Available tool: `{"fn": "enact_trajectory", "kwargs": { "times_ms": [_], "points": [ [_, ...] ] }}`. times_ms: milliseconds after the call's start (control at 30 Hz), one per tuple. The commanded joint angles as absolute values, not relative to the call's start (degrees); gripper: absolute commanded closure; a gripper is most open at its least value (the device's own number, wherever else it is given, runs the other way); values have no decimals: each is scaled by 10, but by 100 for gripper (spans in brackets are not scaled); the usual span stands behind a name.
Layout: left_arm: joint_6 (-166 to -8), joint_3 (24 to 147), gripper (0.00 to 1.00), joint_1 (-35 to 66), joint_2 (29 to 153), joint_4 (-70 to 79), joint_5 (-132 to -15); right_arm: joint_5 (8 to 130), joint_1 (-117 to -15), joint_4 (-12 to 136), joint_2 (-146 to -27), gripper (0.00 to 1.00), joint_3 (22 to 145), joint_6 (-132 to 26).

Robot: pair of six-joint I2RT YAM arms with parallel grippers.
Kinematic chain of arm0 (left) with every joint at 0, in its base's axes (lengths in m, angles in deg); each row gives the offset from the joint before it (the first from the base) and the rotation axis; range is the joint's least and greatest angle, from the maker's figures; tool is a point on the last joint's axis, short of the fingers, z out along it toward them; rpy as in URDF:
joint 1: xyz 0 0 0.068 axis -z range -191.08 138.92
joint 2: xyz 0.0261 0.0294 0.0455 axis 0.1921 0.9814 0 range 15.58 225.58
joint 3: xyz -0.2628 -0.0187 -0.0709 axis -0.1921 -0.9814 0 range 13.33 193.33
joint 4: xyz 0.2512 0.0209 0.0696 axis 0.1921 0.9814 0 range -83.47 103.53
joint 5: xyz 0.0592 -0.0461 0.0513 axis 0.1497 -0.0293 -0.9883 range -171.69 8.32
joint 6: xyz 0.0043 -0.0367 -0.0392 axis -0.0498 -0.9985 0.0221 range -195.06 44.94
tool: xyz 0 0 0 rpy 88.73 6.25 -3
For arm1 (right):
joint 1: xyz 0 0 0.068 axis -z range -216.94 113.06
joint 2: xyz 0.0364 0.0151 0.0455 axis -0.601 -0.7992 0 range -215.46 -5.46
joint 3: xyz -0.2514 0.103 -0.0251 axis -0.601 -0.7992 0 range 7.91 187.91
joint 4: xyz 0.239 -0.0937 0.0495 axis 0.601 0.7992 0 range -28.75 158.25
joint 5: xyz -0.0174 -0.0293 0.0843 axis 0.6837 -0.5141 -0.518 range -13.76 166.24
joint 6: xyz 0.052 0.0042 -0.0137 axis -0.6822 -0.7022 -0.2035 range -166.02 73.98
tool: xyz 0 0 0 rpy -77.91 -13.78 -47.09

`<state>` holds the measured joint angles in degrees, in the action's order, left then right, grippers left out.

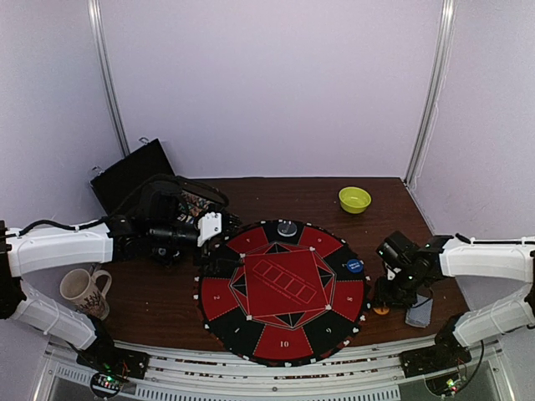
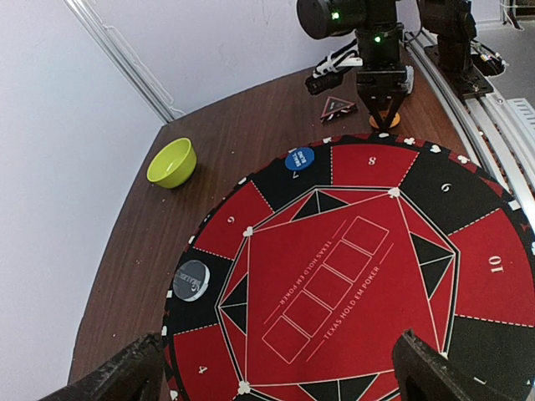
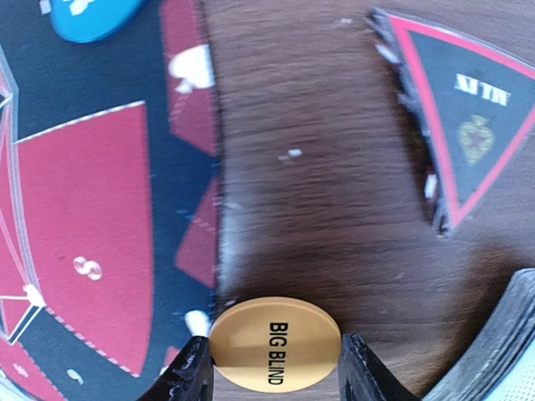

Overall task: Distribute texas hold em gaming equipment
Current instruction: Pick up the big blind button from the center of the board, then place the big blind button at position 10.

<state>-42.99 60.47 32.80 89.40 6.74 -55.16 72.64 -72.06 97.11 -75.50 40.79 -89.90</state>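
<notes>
- The right gripper [image 3: 272,373] was half closed, one finger [image 3: 191,373] against each side of the orange "BIG BLIND" button [image 3: 274,342], pinching it.
- That button lay low on the brown wooden surface [image 3: 334,209], just beside the rim of the round red-and-black mat [image 1: 284,288], near its section marked 8.
- A black triangular marker [image 3: 468,125] with a red border lay on the surface nearby, apart from the button.
- The left gripper [image 2: 280,376] was spread wide and held nothing, hanging over the mat's opposite side.
- A blue button [image 2: 299,159] sat on a black section of the mat beside the 8.
- A grey round disc [image 2: 191,280] sat on another black section, at the mat's far edge.
- A lime-green bowl [image 2: 172,162] stood on the surface beyond the mat, well apart from both grippers.
- A mug [image 1: 84,291] stood on the surface by the left arm.
</notes>
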Motion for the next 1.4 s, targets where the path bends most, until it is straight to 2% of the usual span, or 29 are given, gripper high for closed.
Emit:
{"fn": "enact_trajectory", "kwargs": {
  "times_ms": [0,233,467,667,967,1033,1167,1367],
  "points": [
    [-424,597,2,326,891,57,-551,703,-738,948,-734,55,399,-914],
    [-423,596,2,326,889,57,-552,694,-819,889,-743,57,417,-965],
    [-422,596,2,326,880,57,-542,698,-977,872,-876,58,530,-947],
    [-427,601,2,325,874,56,-537,670,-1098,952,-1047,58,692,-817],
    [-425,596,2,325,853,53,-542,685,-1145,1036,-1158,56,806,-744],
    [-425,596,2,325,853,53,-542,688,-1151,1048,-1166,49,815,-739],
    [-424,596,2,325,853,52,-543,711,-1153,1063,-1150,2,833,-750],
    [-430,600,2,326,848,52,-537,782,-1086,1113,-1068,0,869,-806]
  ]
}}
